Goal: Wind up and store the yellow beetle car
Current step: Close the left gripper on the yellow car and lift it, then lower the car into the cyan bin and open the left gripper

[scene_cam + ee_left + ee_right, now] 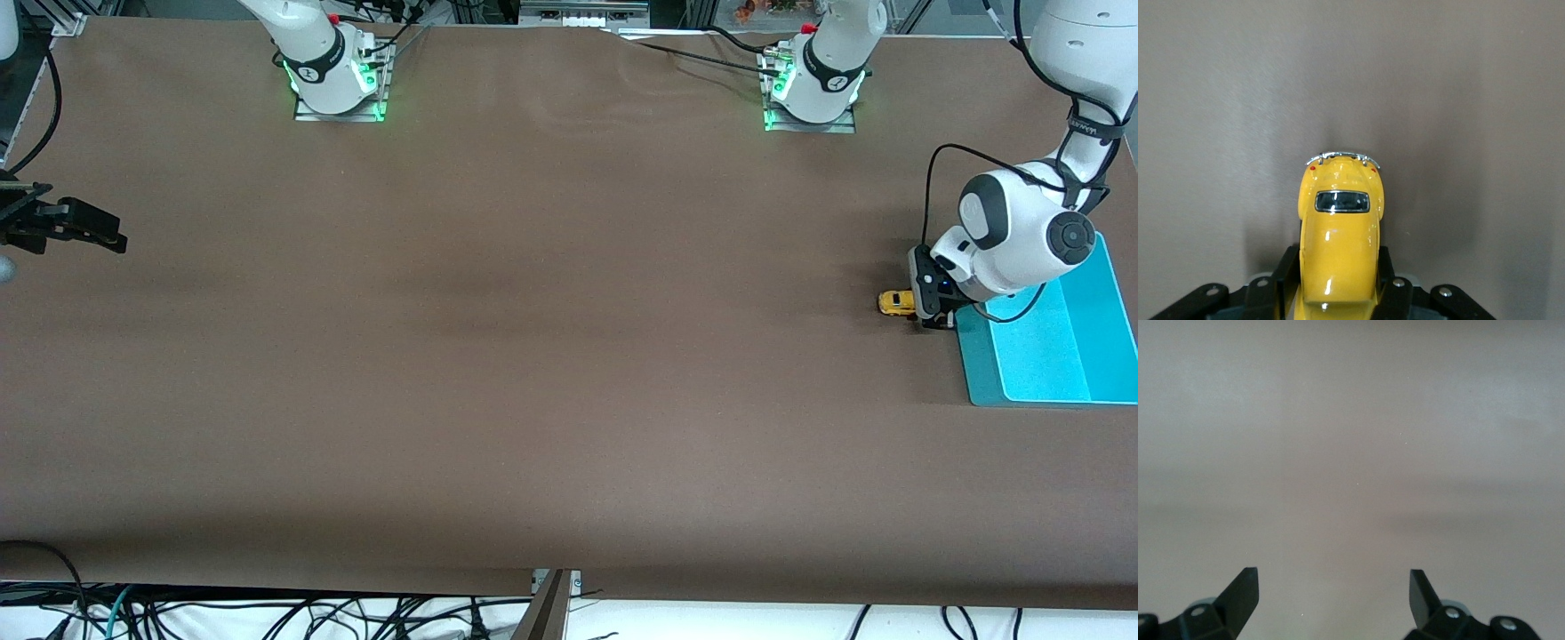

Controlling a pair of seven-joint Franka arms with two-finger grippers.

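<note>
The yellow beetle car (896, 303) is at the left arm's end of the table, right beside the teal bin (974, 364). My left gripper (929, 311) is shut on it, low at the tabletop. In the left wrist view the car (1340, 220) sticks out from between the black fingers (1286, 267), which press on both its sides. I cannot tell whether its wheels touch the table. My right gripper (93, 233) is open and empty over the bare table at the right arm's end. Its wrist view shows the gripper (1331, 577) with its fingertips wide apart.
The teal bin lies under the left arm's wrist and looks empty where it shows. The brown table stretches bare between the two grippers. The arm bases (338, 76) stand along the table edge farthest from the front camera. Cables hang below the nearest edge.
</note>
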